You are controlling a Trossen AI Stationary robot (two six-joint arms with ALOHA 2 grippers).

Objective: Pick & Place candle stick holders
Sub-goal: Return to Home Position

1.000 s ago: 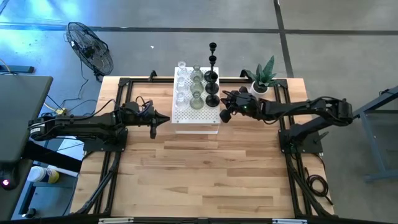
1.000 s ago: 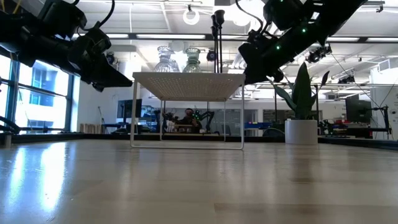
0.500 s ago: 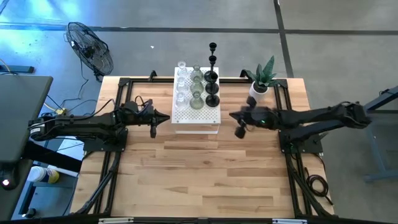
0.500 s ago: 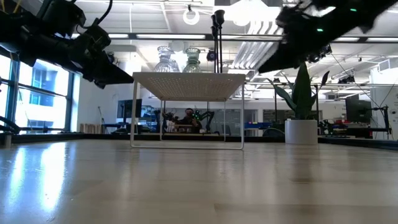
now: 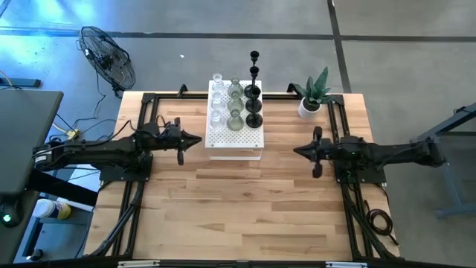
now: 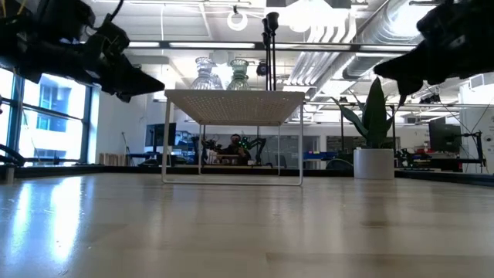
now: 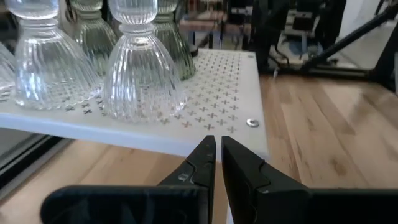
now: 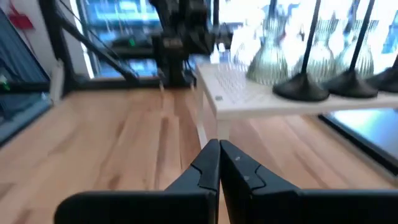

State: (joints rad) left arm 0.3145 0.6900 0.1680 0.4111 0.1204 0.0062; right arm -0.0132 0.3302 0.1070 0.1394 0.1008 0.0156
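Observation:
Three black candle stick holders [image 5: 253, 93] with round bases and thin stems, and several clear [image 5: 217, 104] and greenish [image 5: 235, 119] glass holders, stand by their bases on the white perforated box [image 5: 233, 141] at the table's far middle. My left gripper [image 5: 199, 139] is shut and empty just left of the box, with the ribbed glass holders [image 7: 142, 74] close ahead. My right gripper [image 5: 296, 152] is shut and empty, right of the box and nearer, above the table. The black holders' bases [image 8: 301, 87] show on the box in the right wrist view.
A green spiky plant in a white pot [image 5: 312, 97] stands at the far right. Black frame rails [image 5: 137, 186] run along the table's left and right sides. Bare wood [image 5: 238, 208] lies in the near half. A fan [image 5: 108, 59] stands beyond the table's far left corner.
My right gripper has drawn back from the black holders on the box toward the table's right and near edges, empty. The holders have stayed in place. My left gripper has stayed beside the box.

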